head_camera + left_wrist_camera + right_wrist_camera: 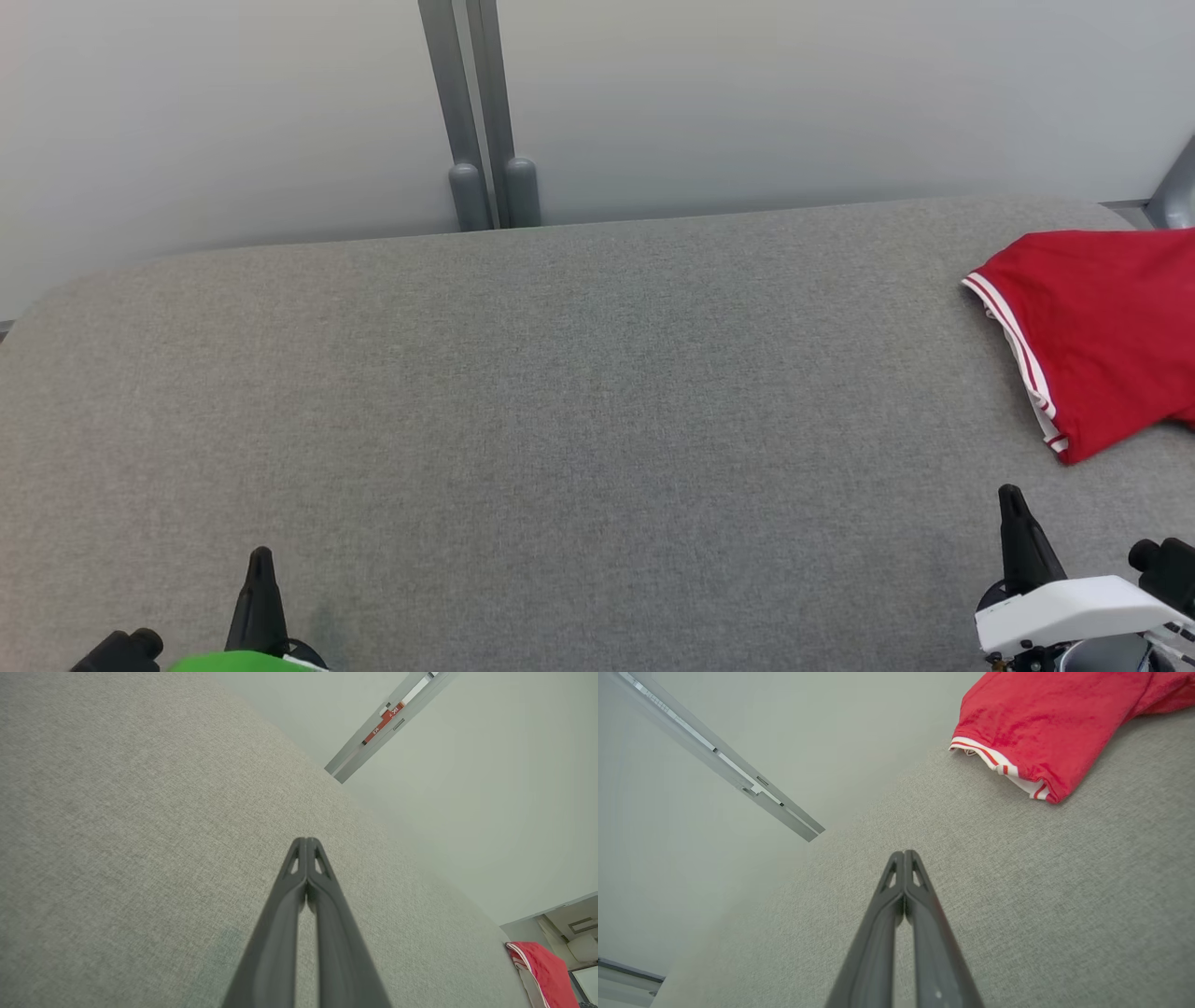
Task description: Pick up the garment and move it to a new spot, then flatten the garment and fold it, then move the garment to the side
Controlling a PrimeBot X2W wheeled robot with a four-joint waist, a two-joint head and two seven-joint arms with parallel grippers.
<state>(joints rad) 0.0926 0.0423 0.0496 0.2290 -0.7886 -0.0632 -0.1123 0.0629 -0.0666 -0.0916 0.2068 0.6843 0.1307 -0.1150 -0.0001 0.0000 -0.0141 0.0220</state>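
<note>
The garment [1102, 327] was red, its edge trimmed in white with thin red stripes; the tabletop [560, 420] was a flecked, woven grey, the wall [233, 112] pale grey-white.

The red label [386, 718] on the grey post [351, 756] is unreadable.

2 grippers, both with fingers pressed tip to tip.
The left gripper [260, 565] sits at the near left of the grey pad [579, 392] and the right gripper [1016, 504] at its near right, well apart, both pointing toward its far edge.
</note>
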